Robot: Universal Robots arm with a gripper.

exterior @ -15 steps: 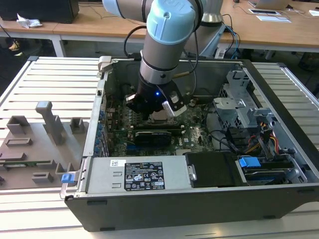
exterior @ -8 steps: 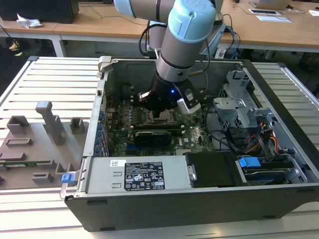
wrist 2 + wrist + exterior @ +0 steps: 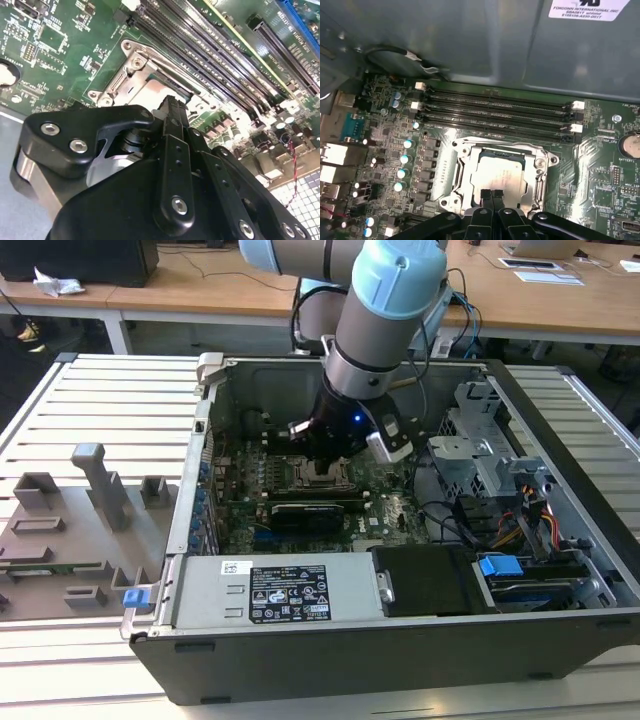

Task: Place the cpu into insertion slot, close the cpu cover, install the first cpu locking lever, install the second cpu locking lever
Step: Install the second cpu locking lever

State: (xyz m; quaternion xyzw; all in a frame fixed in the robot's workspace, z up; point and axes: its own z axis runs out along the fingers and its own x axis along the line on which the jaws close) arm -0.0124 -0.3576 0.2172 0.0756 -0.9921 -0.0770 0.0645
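Note:
The cpu (image 3: 501,171) lies flat in the insertion slot (image 3: 461,150), its dull silver top showing. The cpu cover (image 3: 538,175) lies down around it as a silver frame. My gripper (image 3: 492,194) is shut with its two black fingertips pressed together and nothing between them, right at the chip's near edge. In the second wrist view the cpu (image 3: 157,91) and the cpu cover (image 3: 117,82) show just beyond the gripper (image 3: 172,102). In the exterior view the gripper (image 3: 325,462) hangs inside the open computer case, directly over the insertion slot (image 3: 327,478). I can make out a locking lever along the slot's edge.
Long black memory slots (image 3: 500,107) run beside the socket, below the grey case wall (image 3: 520,45). Capacitors (image 3: 405,159) stand along one side. The case holds a power supply (image 3: 290,592) and a drive cage (image 3: 480,455). A grey fixture board (image 3: 80,525) lies at the exterior view's left.

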